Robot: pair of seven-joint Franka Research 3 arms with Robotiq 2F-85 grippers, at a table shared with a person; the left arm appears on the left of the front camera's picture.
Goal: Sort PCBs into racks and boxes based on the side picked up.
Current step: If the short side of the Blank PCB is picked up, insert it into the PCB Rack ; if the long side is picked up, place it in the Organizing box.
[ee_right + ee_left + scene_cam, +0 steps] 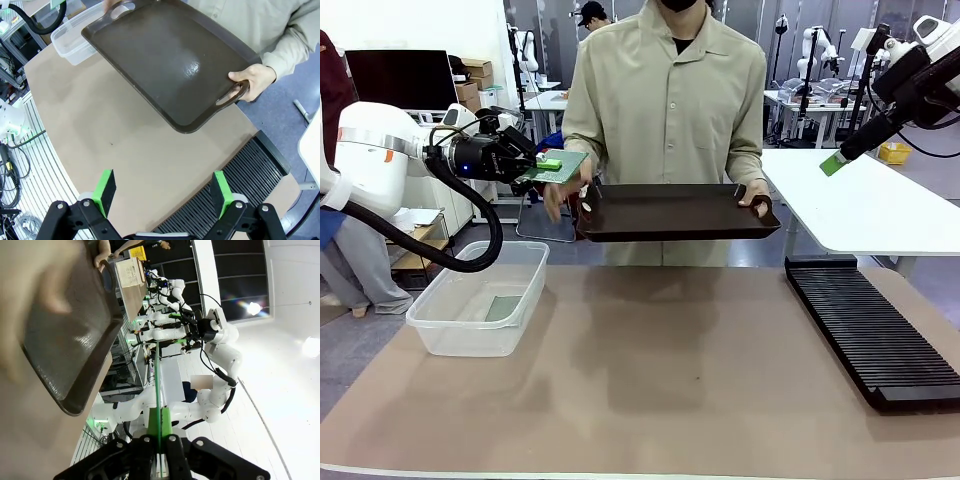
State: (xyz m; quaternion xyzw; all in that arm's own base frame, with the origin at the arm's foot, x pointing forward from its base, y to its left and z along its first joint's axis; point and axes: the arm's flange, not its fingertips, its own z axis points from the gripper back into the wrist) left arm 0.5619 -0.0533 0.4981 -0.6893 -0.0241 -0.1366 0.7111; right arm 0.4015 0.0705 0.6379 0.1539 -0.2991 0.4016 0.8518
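Two PCBs, one box, one rack and one tray on view.

1. Held PCB (pixel 565 167): green board, clamped at its near end between the left fingers (pixel 146 452), which are pressed together on it. It hangs in the air at 10 o'clock in the front view, higher than the box and near the tray's left end. The left wrist view has it edge-on, a thin green line rising from between the fingers.

2. Second PCB (pixel 504 308): grey-green, lying flat on the floor of the box.

3. Box (pixel 440 330): clear tub with rounded corners, standing at 8 o'clock on the bench (pixel 670 400), close to its left edge.

4. Rack (pixel 870 330): long, black, with many narrow slots, lying at 4 o'clock on the bench along its right edge.

5. Tray (pixel 670 212): dark brown, rimmed, held off the bench at 12 o'clock by the person (pixel 670 90). One hand (pixel 757 197) grips the handle at its right end. The other hand, at the left end, is blurred.

6. Right fingers (pixel 105 186): spread wide apart, green pads facing each other, nothing between them. They are raised at 2 o'clock in the front view, well apart from the rack. Their own wrist view looks down on the bench, with the rack at 5 o'clock and the tray at 12 o'clock.
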